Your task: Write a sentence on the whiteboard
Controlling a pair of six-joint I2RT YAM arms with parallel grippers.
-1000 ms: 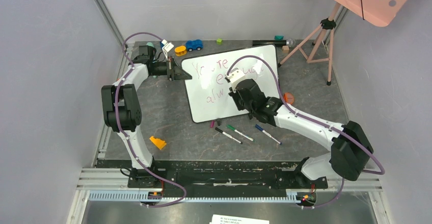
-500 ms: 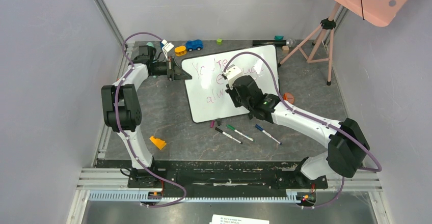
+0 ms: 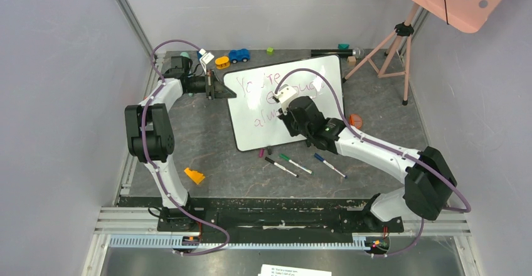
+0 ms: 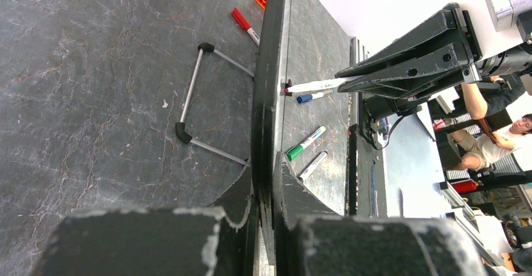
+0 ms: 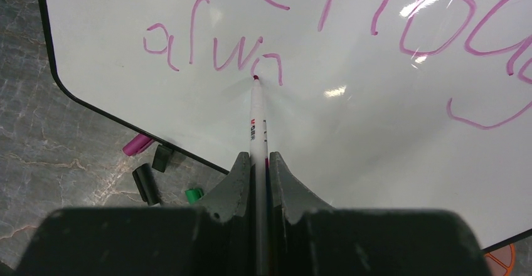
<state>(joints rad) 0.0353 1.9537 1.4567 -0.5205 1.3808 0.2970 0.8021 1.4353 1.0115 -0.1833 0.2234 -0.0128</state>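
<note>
The whiteboard (image 3: 263, 128) stands tilted at the table's middle. My left gripper (image 3: 219, 91) is shut on its left edge, and in the left wrist view the black frame (image 4: 266, 100) runs between the fingers of that gripper (image 4: 263, 169). The sentence (image 3: 266, 81) is in pink letters. "alw" and a part-made letter (image 5: 213, 53) form the bottom line. My right gripper (image 5: 256, 157) is shut on a white marker (image 5: 256, 119), whose pink tip (image 5: 255, 77) touches the board at that last letter. From above, my right gripper (image 3: 287, 108) is over the board's centre.
Black (image 3: 280, 167), green (image 3: 295, 163) and blue (image 3: 329, 165) markers lie in front of the board, with a pink cap (image 3: 261, 153). An orange block (image 3: 194, 175) sits near left. A toy car (image 3: 238, 55) and a tripod (image 3: 392, 44) stand behind.
My right gripper has shifted a little to the left over the board with the marker, adding a stroke in the bottom line. The left arm and the board have stayed still.
</note>
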